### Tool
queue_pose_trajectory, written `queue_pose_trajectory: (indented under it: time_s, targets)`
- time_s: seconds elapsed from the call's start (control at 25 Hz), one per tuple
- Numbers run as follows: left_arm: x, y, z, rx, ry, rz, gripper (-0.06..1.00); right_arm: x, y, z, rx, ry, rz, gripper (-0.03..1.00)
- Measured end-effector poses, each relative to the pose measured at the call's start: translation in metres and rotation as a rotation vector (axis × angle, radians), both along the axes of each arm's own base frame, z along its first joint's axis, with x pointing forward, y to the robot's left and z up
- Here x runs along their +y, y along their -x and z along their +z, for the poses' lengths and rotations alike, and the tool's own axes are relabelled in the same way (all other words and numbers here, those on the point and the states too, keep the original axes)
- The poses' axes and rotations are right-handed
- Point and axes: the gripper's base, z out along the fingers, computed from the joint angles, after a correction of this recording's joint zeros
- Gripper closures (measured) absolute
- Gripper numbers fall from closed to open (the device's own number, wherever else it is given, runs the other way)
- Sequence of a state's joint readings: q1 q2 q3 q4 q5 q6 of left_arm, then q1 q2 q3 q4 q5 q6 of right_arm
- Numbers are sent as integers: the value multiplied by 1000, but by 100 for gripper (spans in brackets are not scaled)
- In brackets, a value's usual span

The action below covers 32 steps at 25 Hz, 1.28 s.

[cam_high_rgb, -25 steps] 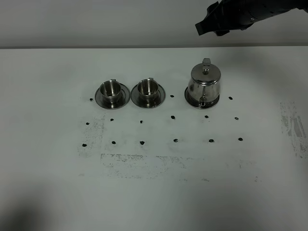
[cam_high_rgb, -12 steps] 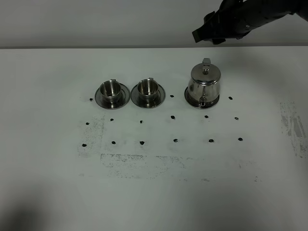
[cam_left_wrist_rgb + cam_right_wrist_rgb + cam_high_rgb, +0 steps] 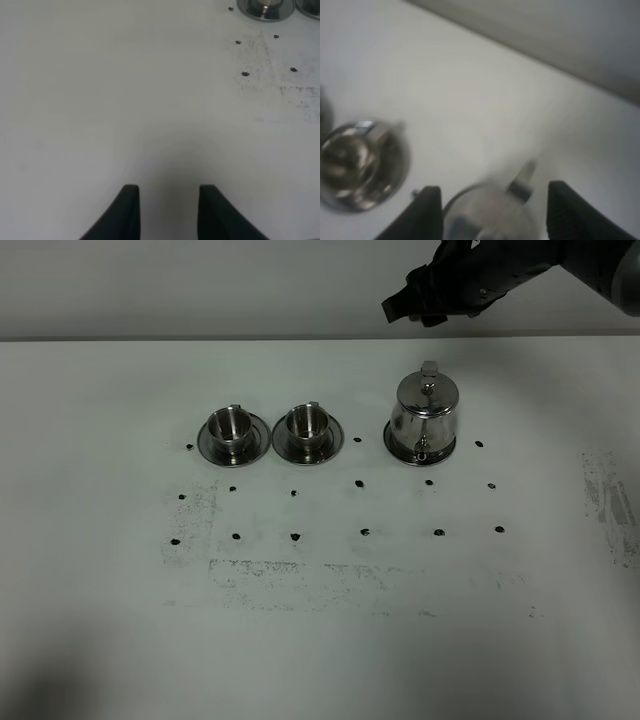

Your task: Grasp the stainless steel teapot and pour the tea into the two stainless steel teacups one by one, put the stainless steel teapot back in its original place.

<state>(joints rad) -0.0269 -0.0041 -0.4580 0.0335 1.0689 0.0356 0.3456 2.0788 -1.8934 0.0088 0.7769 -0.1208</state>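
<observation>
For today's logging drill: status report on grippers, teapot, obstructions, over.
Left gripper open, empty. Right gripper open, hovers above stainless steel teapot, no contact. Teapot upright, ungrasped. Path unobstructed.

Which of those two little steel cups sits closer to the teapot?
The cup on the right in the overhead view. The other cup stands on its far side, farther from the teapot.

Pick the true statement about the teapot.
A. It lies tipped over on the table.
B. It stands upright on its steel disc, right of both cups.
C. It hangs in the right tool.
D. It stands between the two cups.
B: the stainless steel teapot stands upright on the disc, right of the teacups, while the open right tool is apart from it, holding nothing.
</observation>
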Motion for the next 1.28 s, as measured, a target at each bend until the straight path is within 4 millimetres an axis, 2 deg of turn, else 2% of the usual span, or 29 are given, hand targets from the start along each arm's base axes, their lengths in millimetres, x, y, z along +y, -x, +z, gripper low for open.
queue_pose_trajectory:
  time_s: [0.12, 0.36, 0.72, 1.04, 1.28]
  targets:
    - [0, 0, 0, 0, 0, 0, 66, 2, -21, -6, 20, 38, -27, 48]
    - [0, 0, 0, 0, 0, 0, 66, 15, -43, -46, 136, 84, -29, 48]
    - [0, 0, 0, 0, 0, 0, 66, 19, -48, -71, 170, 119, -23, 48]
    - [0, 0, 0, 0, 0, 0, 66, 16, -50, -80, 175, 183, -22, 48]
    - [0, 0, 0, 0, 0, 0, 66, 3, -52, -82, 161, 354, -37, 48]
